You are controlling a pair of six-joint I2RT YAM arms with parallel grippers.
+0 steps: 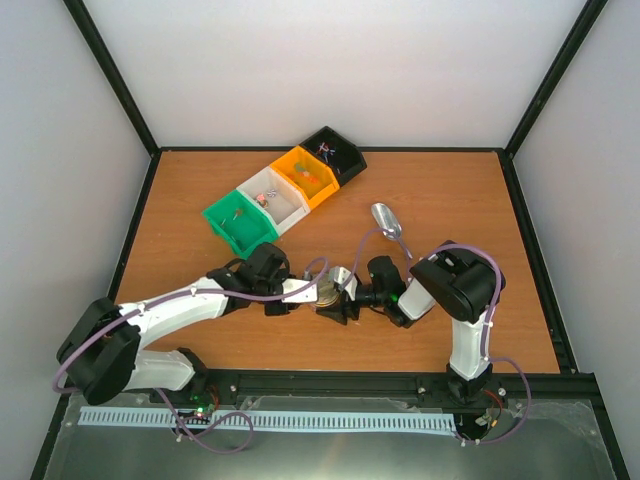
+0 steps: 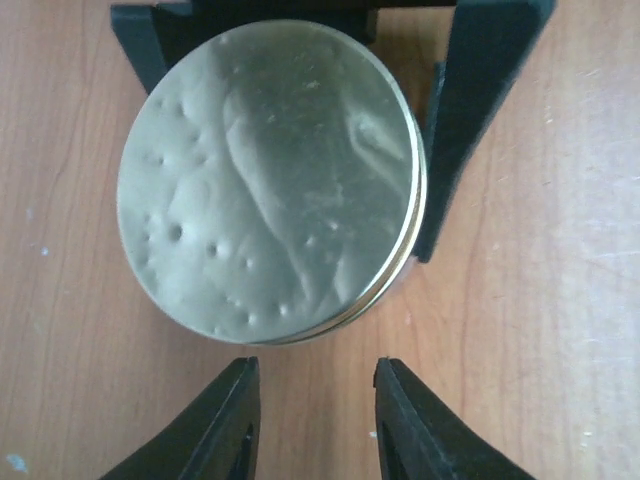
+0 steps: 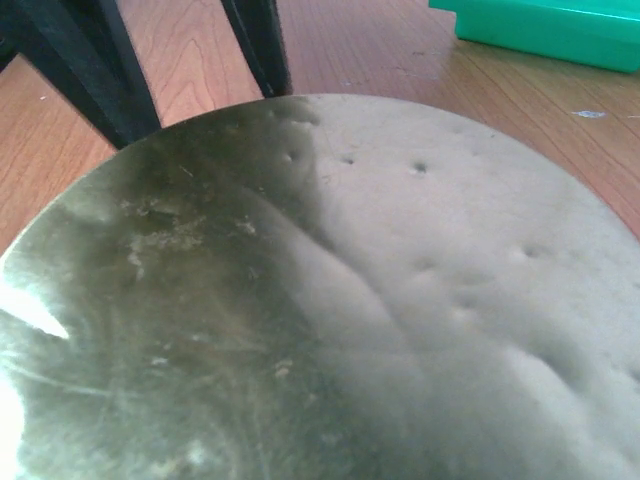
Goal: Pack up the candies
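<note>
We see the right hand [image 1: 347, 298] clamped around the jar beneath the lid [image 2: 270, 180] and the left hand [image 2: 315, 375], its fingers slightly apart and empty, just beside the rim; the candies [image 1: 263, 199] lie well apart, in the far bins [image 1: 318, 192]. We judge that the thin, smooth lid may slip onto the table [image 1: 450, 190] if that grip loosens before the left hand closes.

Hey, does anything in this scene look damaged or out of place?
Yes, the round gold lid at front centre looks battered: small pits and long shallow dents cover its face. Nothing looks spilled, and nothing else stands out.
</note>
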